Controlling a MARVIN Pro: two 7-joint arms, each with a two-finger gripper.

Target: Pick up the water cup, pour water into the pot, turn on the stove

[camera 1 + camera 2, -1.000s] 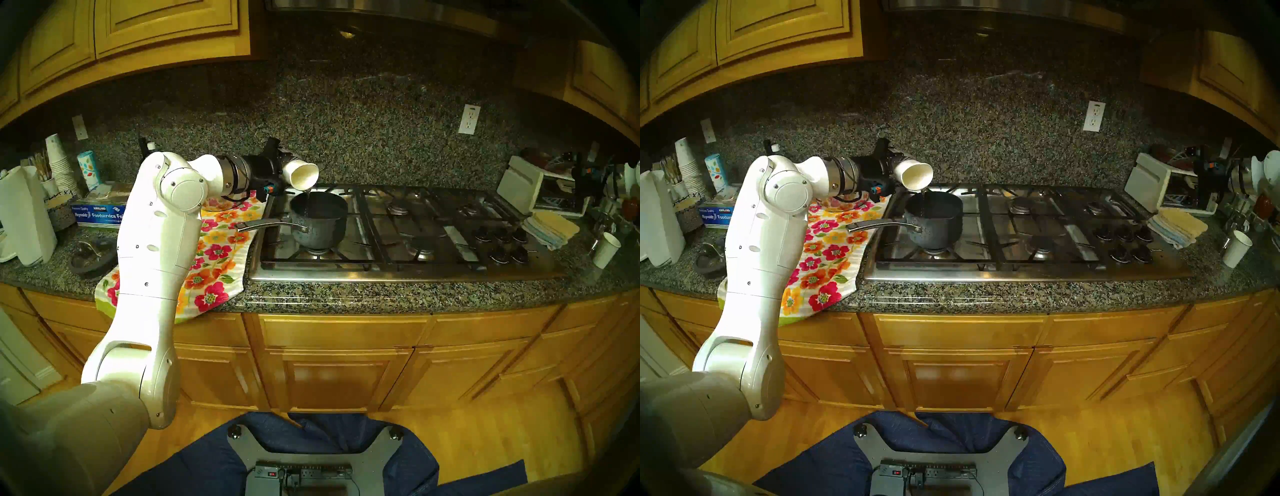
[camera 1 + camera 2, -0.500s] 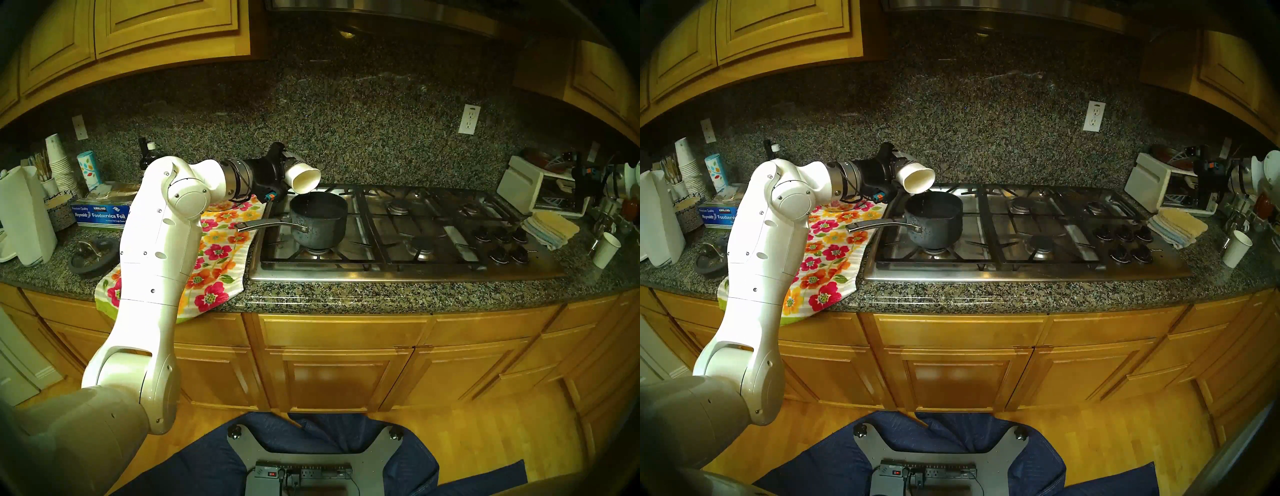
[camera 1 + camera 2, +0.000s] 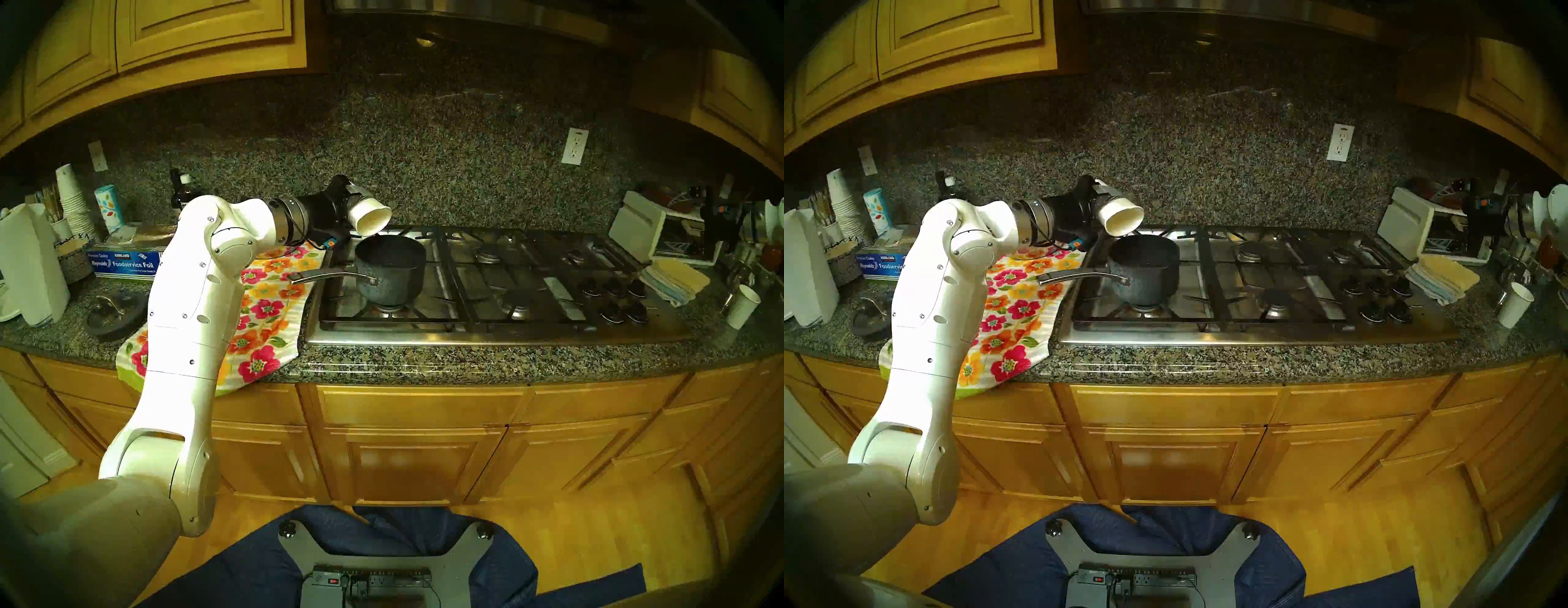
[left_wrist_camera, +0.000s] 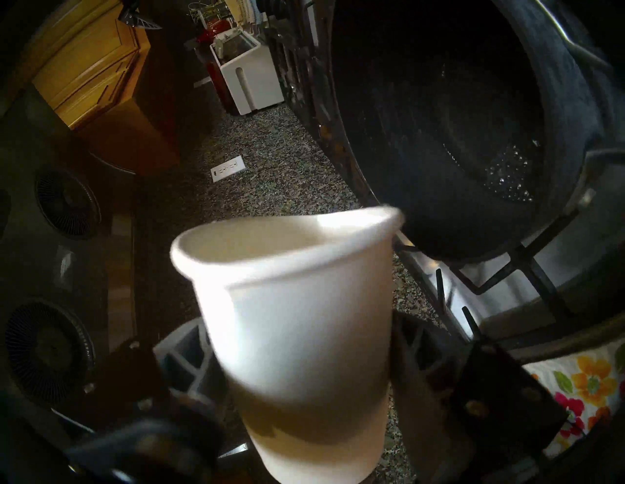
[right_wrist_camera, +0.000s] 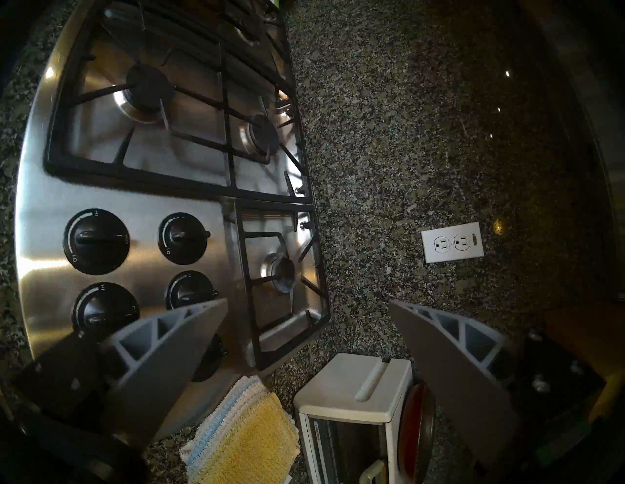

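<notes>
1. Closest, my left gripper (image 4: 304, 382) is clamped on the water cup (image 3: 368, 215), tipped nearly on its side, mouth just above the pot's far-left rim.
2. Below, the pot (image 3: 392, 271) sits on the stove's (image 3: 500, 333) front-left grate, water glinting inside.
3. Farther right, my right gripper (image 5: 307, 321) hangs wide apart and empty by the white toaster oven.

Wooden cabinets (image 3: 407, 446), speckled granite backsplash (image 3: 424, 140), wood floor (image 3: 594, 547).

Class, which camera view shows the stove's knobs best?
The right wrist view: the knobs sit close, their markings legible. Both head views show them small and dark at the stove's right end. The left wrist view shows none.
</notes>
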